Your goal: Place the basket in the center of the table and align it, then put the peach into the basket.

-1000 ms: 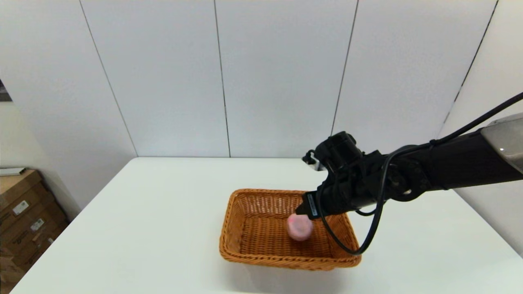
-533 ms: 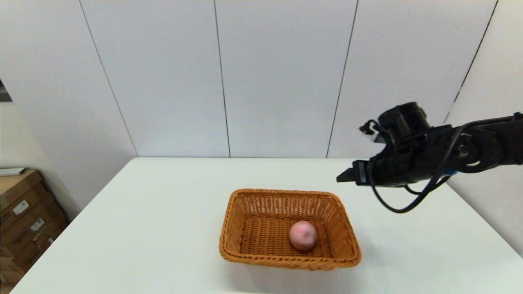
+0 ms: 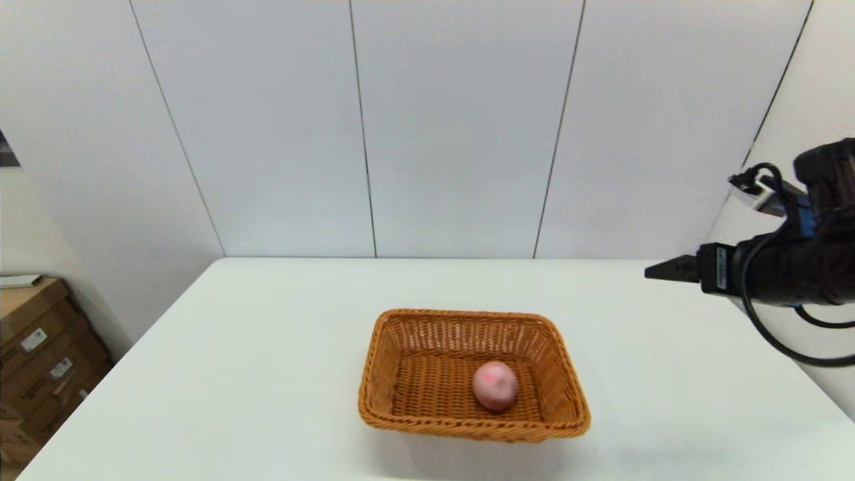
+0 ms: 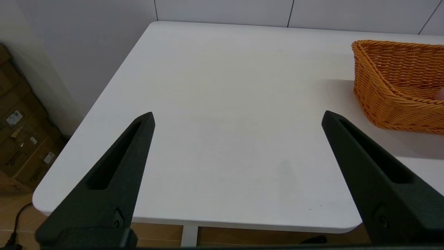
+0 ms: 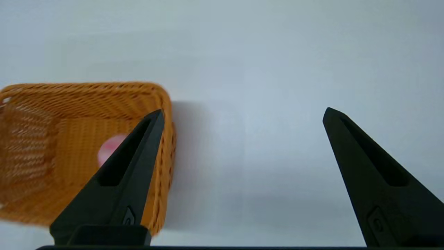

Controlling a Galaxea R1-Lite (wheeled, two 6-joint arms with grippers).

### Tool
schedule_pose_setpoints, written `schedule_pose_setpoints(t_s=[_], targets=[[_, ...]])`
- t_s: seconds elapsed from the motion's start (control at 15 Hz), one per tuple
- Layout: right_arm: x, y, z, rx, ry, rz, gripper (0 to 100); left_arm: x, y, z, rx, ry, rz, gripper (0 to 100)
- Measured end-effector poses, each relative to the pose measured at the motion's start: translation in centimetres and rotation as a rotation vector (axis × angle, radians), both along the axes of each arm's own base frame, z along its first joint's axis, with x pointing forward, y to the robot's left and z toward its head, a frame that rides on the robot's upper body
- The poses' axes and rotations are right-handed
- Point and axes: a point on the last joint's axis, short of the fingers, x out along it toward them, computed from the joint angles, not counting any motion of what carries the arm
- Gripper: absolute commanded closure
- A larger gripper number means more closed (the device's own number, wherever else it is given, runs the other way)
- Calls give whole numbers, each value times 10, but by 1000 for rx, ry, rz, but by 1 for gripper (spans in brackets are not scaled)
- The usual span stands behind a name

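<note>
The orange-brown wicker basket (image 3: 473,374) sits near the middle of the white table (image 3: 267,347), its long sides square to the table's front edge. Inside it, right of centre, rests the pale pink peach (image 3: 495,385). My right gripper (image 3: 661,272) hovers high over the table's right part, well clear of the basket, fingers open and holding nothing. In the right wrist view the basket (image 5: 41,139) and the peach (image 5: 109,151) lie partly behind one finger. My left gripper (image 4: 237,116) is open above the table's left part, with the basket (image 4: 392,100) off to one side.
Stacked cardboard boxes (image 3: 40,354) stand on the floor left of the table. White wall panels (image 3: 454,127) close off the back and the right side.
My right gripper let go of the peach inside the basket, then rose and drew back to the right, from over the basket to above the table's right part. The peach now rests in the basket.
</note>
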Motion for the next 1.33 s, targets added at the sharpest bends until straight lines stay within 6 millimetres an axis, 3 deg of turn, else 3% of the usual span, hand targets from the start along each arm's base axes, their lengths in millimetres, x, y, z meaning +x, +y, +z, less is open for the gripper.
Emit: schedule_pose_setpoints(t_s=[0.2, 0.4, 0.73, 1.07, 1.33], targets=[[-58, -2, 9, 21, -68, 25, 0, 0, 0, 0, 0, 0, 0, 0], [-129, -5, 4, 21, -168, 23, 0, 0, 0, 0, 0, 0, 0, 0], [-229, -11, -44, -58, -409, -70, 0, 0, 0, 0, 0, 0, 0, 0], [-274, -12, -102, -129, -522, -128, 0, 0, 0, 0, 0, 0, 0, 0], [-289, -14, -125, -197, -553, -137, 0, 0, 0, 0, 0, 0, 0, 0]])
